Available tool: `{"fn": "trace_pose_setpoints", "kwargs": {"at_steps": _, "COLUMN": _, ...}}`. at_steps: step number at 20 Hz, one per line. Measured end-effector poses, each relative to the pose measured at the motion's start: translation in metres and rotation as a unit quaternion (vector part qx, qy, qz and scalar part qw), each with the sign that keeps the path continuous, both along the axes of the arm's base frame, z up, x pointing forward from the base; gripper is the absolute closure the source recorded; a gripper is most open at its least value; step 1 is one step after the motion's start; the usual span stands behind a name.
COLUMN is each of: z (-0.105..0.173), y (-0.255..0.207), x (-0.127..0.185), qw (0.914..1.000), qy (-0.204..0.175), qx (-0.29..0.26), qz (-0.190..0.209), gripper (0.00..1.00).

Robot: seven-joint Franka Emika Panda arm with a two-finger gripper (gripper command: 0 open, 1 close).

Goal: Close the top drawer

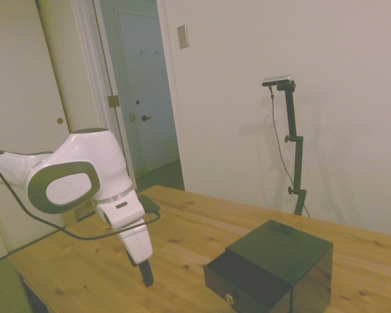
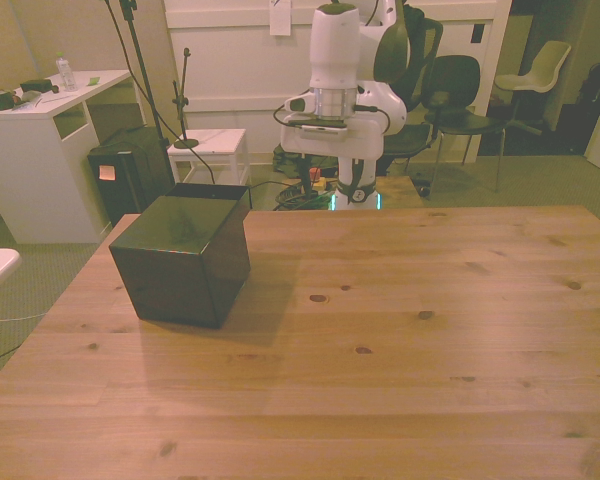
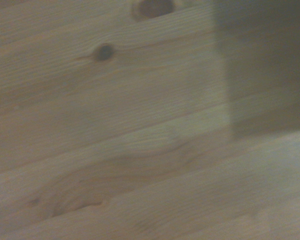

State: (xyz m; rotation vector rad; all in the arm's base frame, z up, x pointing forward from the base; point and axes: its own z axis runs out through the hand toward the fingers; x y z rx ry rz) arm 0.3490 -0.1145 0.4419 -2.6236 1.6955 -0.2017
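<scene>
A small glossy black cube cabinet (image 1: 280, 257) stands on the wooden table (image 1: 195, 228); in the front view the cabinet (image 2: 185, 255) is at the left. Its top drawer (image 1: 244, 279) is pulled out toward the side view's left, with a small brass knob (image 1: 229, 298) on its front. In the front view only the drawer's (image 2: 212, 190) far end shows behind the cube. My gripper (image 1: 145, 274) hangs low over the table, left of the drawer front and apart from it. In the front view the gripper (image 2: 327, 192) is open and holds nothing. The wrist view shows blurred wood grain.
The table's near edge (image 1: 26, 280) lies close under the arm in the side view. A dark blurred patch (image 3: 262, 65) fills one corner of the wrist view. Beyond the table stand a white desk (image 2: 40, 130) and chairs (image 2: 535, 80).
</scene>
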Motion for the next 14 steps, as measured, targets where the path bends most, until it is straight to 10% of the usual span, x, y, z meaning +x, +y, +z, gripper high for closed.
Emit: {"fn": "trace_pose_setpoints", "kwargs": {"at_steps": 14, "z": 0.015, "y": -0.138, "x": -0.032, "qw": 0.9983, "qy": -0.009, "qx": -0.003, "qz": -0.057, "gripper": 0.00}}
